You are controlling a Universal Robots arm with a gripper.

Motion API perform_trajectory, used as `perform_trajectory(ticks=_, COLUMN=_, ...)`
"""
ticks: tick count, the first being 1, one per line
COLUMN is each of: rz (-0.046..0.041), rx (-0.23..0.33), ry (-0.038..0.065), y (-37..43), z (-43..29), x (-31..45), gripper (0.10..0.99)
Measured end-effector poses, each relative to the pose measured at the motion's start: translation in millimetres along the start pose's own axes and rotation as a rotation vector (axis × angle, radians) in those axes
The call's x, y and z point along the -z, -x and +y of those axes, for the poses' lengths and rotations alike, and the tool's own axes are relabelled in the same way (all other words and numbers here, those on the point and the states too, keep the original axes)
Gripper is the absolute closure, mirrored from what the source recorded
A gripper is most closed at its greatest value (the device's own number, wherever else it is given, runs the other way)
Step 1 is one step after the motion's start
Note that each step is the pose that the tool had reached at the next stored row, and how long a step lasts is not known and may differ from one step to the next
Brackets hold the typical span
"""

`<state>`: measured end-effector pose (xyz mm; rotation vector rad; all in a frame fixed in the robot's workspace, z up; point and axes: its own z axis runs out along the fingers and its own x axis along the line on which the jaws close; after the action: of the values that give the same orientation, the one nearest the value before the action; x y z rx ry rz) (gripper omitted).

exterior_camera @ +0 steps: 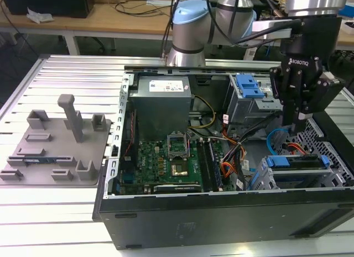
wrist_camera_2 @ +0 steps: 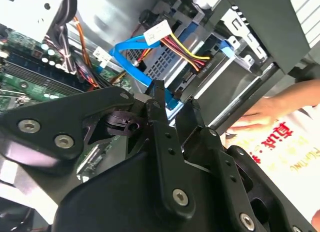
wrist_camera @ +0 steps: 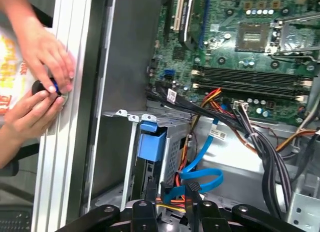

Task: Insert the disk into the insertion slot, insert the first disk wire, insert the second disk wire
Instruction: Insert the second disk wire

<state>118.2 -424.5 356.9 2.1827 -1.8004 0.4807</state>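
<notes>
The disk [exterior_camera: 298, 161], at six o'clock of the claw [exterior_camera: 295, 126] (grip: I cannot tell), wants its blue wire [wrist_camera: 200, 173] pushed in squarely.

In the exterior view the arm [exterior_camera: 191, 25] is cut by the upper edge, and the computer case [exterior_camera: 221, 224] runs out at the exterior view's right. Of the disk [exterior_camera: 296, 161] I see just a blue strip; the rest sits inside the insertion slot [exterior_camera: 264, 178]. In the first wrist view one hand [wrist_camera: 50, 55] and the other hand [wrist_camera: 27, 115] hold a small dark thing [wrist_camera: 42, 87] with a bit of blue. What it is I cannot tell, and both forearms are cut by the edge. The blue cable [wrist_camera: 202, 173] goes behind the gripper [wrist_camera: 171, 188], so its end is hidden. In the second wrist view a person's hand [wrist_camera_2: 265, 112] is blurred and partly covered by the case wall.
</notes>
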Motion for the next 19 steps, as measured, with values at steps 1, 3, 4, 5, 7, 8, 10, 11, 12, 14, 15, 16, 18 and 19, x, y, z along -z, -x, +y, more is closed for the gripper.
perform_trajectory(ticks=1, rz=0.0066, rx=0.006, ry=-0.001, y=1.0, z=-0.2, x=-0.2, gripper=0.722)
perform_trajectory(ticks=3, rz=0.0297, rx=0.020, ry=-0.003, y=5.0, z=-0.6, x=-0.3, gripper=0.722)
perform_trajectory(ticks=4, rz=0.0345, rx=0.023, ry=-0.003, y=6.5, z=-0.5, x=-0.2, gripper=0.722)
perform_trajectory(ticks=5, rz=0.0400, rx=0.025, ry=-0.003, y=8.4, z=-0.2, x=-0.2, gripper=0.722)
perform_trajectory(ticks=7, rz=0.0468, rx=0.025, ry=-0.008, y=11.4, z=1.2, x=-0.2, gripper=0.722)
perform_trajectory(ticks=8, rz=0.0487, rx=0.023, ry=-0.013, y=11.9, z=2.2, x=-0.6, gripper=0.722)
perform_trajectory(ticks=10, rz=0.0527, rx=0.017, ry=-0.030, y=12.7, z=4.5, x=-1.1, gripper=0.722)
perform_trajectory(ticks=11, rz=0.0549, rx=0.012, ry=-0.039, y=13.2, z=6.3, x=-1.3, gripper=0.722)
perform_trajectory(ticks=12, rz=0.0562, rx=0.009, ry=-0.045, y=13.7, z=8.6, x=-1.5, gripper=0.722)
perform_trajectory(ticks=14, rz=0.0580, rx=0.006, ry=-0.051, y=15.1, z=12.7, x=-2.5, gripper=0.722)
perform_trajectory(ticks=15, rz=0.0589, rx=0.006, ry=-0.051, y=15.4, z=12.9, x=-2.9, gripper=0.722)
perform_trajectory(ticks=16, rz=0.0615, rx=0.008, ry=-0.051, y=15.4, z=12.9, x=-3.0, gripper=0.722)
perform_trajectory(ticks=18, rz=0.0706, rx=0.016, ry=-0.048, y=15.2, z=12.0, x=-3.1, gripper=0.722)
perform_trajectory(ticks=19, rz=0.0743, rx=0.024, ry=-0.045, y=14.9, z=10.6, x=-3.2, gripper=0.722)
